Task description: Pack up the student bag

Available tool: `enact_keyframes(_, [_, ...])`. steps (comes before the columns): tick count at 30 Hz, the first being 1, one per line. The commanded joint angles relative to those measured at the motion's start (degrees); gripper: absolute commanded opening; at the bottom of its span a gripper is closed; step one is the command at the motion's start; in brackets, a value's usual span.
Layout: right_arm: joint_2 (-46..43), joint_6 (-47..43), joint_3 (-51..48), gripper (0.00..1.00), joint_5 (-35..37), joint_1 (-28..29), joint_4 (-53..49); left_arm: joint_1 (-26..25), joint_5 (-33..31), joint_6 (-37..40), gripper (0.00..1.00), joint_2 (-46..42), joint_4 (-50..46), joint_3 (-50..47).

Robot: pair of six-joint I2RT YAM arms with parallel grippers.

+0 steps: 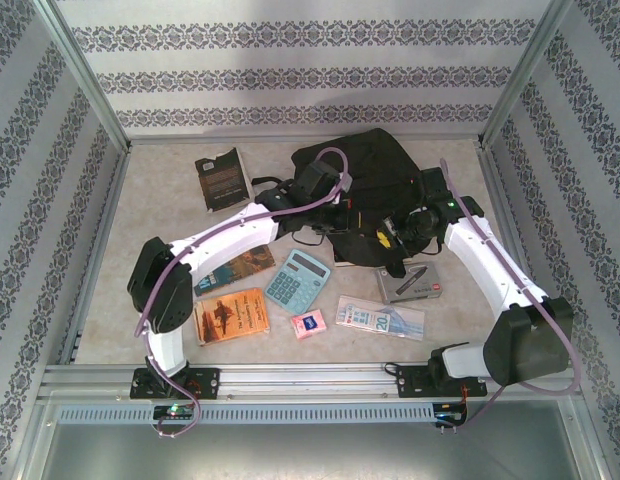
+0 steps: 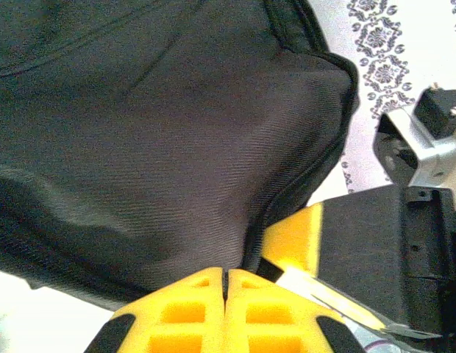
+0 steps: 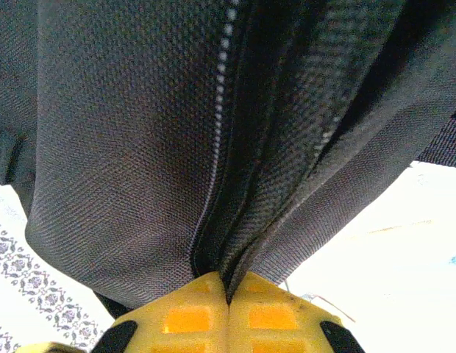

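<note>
Two pinches on bag (image 1: 375, 160), one per arm. Sits slumped and rumpled at far edge of table (image 1: 160, 240), right of middle.

Left gripper (image 2: 226, 283): closed tight, with a fold of black cloth and its corded seam nipped between yellow pads (image 2: 191, 316). Right gripper (image 3: 228, 290): likewise closed, clamped on a gather of coarse weave beside a zipper (image 3: 221, 88). Cannot tell whether that zipper is open.

Handling, as judged:
- Soft and limp, no stiffness of its own. Likely to sag wherever unsupported, so needs both holds to keep a mouth open.
- Probably light while unpacked.
- Weave rough enough to sit well in foam pads, though with some risk of a thin pinch creeping out under pull.
- Not fragile.
- Best holds at seams, zipper edges and straps: doubled cloth, more bite than flat panel.

Views:
- From top: whole layout, both arms converging on bag. Loose items on near half of table include books (image 1: 230, 315), then calculator (image 1: 297, 278). Fingertips hard to read against black cloth.
- From left wrist: seam in grip, plus right gripper just beside, close against same fold.
- From right wrist: zipper teeth and weave up close, bare table at lower right.
</note>
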Motion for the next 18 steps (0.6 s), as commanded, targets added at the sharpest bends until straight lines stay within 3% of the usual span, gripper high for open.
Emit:
enact_keyframes(1, [0.29, -2.74, 0.51, 0.00, 3.21, -0.32, -3.22, 2.49, -1.84, 0.54, 0.00, -4.81, 2.76, -1.64])
enact_keyframes(18, [1.20, -7.04, 2.16, 0.00, 4.79, -1.54, -5.30, 11.77, -2.87, 1.52, 0.00, -6.44, 2.58, -5.12])
